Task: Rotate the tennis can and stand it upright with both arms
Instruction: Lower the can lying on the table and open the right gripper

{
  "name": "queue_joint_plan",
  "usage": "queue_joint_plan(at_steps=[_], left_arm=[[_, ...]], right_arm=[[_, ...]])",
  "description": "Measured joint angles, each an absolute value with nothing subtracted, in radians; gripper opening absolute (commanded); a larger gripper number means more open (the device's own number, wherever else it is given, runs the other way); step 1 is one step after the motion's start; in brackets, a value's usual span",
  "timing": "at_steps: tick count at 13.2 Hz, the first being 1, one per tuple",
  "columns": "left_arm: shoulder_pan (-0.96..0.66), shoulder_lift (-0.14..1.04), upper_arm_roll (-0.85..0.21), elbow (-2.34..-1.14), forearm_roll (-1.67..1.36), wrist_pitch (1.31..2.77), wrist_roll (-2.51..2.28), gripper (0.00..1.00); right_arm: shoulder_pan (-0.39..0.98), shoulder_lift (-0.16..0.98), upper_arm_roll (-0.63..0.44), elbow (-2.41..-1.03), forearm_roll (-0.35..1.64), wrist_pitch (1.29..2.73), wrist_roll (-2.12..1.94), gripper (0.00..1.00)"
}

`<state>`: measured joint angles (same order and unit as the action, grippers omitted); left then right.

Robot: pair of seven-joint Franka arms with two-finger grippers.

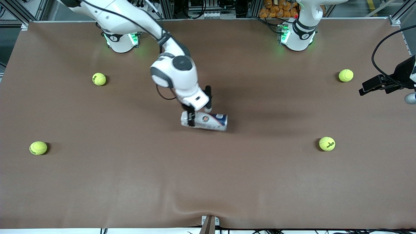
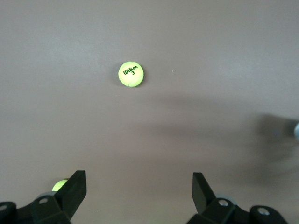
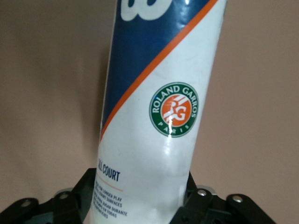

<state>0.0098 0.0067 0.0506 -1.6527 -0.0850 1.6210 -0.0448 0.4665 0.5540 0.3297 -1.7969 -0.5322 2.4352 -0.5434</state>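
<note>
**Right gripper holds the tennis can sideways above mid-table**

The right gripper (image 1: 192, 117) is raised above the middle of the table, its fingers (image 3: 78, 196) set on either side of the tennis can (image 1: 208, 121) near the can's white end. In the right wrist view the black pads sit right against the can's sides and hold it. The can is held on its side above the brown table (image 1: 130, 182), its long axis running roughly from the right arm's end toward the left arm's end, the dark-blue part pointing to the left arm's end. Its label shows a white field, an orange-red diagonal stripe, a round green-and-orange badge and part of a white logo on the blue.

The left gripper (image 1: 378, 86) waits high above the table's edge at the left arm's end, its fingers (image 2: 74, 189) spread wide with nothing between them. Below it, in the left wrist view, lies a tennis ball (image 2: 130, 74) on bare table, with a second ball (image 2: 59, 185) partly hidden by one finger.

Four yellow-green balls sit well apart from the can – two toward the right arm's end (image 1: 99, 79) (image 1: 38, 148) and two toward the left arm's end (image 1: 345, 75) (image 1: 327, 143). In each pair one ball lies nearer to the front camera than the other.
</note>
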Motion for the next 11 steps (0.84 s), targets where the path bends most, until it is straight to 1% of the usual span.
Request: queue_joint_plan(at_steps=[3,7,8,11], left_arm=[[0.014,0.011,0.051,-1.653,-0.090,1.618,-0.045,1.00],[0.014,0.034,0.050,-1.653,-0.104,1.617,-0.045,1.00],[0.014,0.043,0.049,-1.654,-0.104,1.616,-0.045,1.00],[0.010,0.066,0.046,-1.654,-0.109,1.615,-0.045,1.00]], right_arm=[[0.485,0.568,0.329,-1.794,-0.586,2.387,-0.612,0.79],[0.492,0.622,0.329,-1.771,-0.592,2.389,-0.620,0.80],[0.495,0.642,0.329,-1.751,-0.593,2.391,-0.620,1.00],[0.496,0.675,0.326,-1.705,-0.594,2.392,-0.620,1.00]])
